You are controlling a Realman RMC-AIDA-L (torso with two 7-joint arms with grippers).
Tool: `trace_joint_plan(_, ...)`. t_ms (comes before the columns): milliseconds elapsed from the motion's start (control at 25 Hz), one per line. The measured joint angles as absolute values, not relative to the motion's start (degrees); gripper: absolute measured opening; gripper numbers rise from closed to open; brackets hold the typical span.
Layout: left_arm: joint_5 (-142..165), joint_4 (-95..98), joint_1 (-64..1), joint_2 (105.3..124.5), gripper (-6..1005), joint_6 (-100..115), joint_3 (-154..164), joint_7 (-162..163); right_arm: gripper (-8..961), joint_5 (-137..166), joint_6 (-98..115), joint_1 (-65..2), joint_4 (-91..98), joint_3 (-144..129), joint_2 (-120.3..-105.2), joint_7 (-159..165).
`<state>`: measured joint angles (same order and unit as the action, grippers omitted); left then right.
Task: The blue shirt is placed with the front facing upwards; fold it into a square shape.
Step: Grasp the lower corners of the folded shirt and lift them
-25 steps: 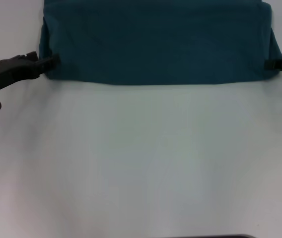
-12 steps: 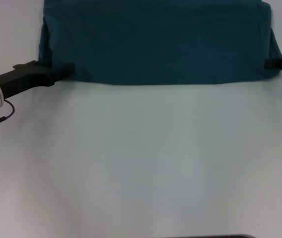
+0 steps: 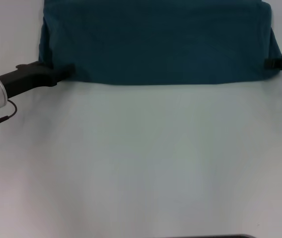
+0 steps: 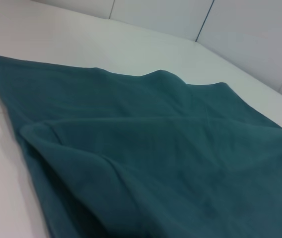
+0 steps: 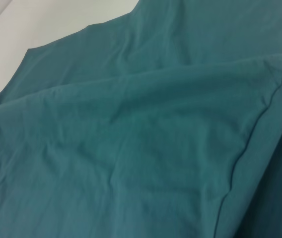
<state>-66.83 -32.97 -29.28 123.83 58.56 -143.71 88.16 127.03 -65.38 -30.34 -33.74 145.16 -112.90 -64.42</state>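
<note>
Head view shows the blue shirt (image 3: 156, 42) as a wide folded band across the top of the frame, long axis left to right; the left gripper (image 3: 64, 73) touches its lower-left corner, the right gripper (image 3: 275, 63) its right edge; finger states cannot be told.

Plain dark teal-blue shirt (image 3: 156, 42) — white table (image 3: 141, 158).

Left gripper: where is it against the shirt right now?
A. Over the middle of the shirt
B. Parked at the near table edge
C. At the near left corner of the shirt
C: in the head view the left gripper meets the shirt at its near left corner.
</note>
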Motion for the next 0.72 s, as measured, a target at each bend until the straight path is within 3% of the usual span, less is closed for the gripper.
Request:
trace_joint_plan(160,-66.59,-32.88,-29.51,123.83,652,57.84,-142.47,88.26,19,126.93,-65.42,-30.32,-33.74,145.12,-112.92,-64.48)
trace_joint_plan(400,-66.64,-32.95,-29.45,123.83,412,57.76,-141.42,88.60,20,126.85,-65.67,-30.29,-33.74,145.10,-112.92,-64.56)
trace_joint_plan(720,-66.87,-33.22,-29.26,123.83,243,57.74,-141.46,88.71,19,126.83,-65.85,-30.02,-33.75,145.35,-112.92,-64.60)
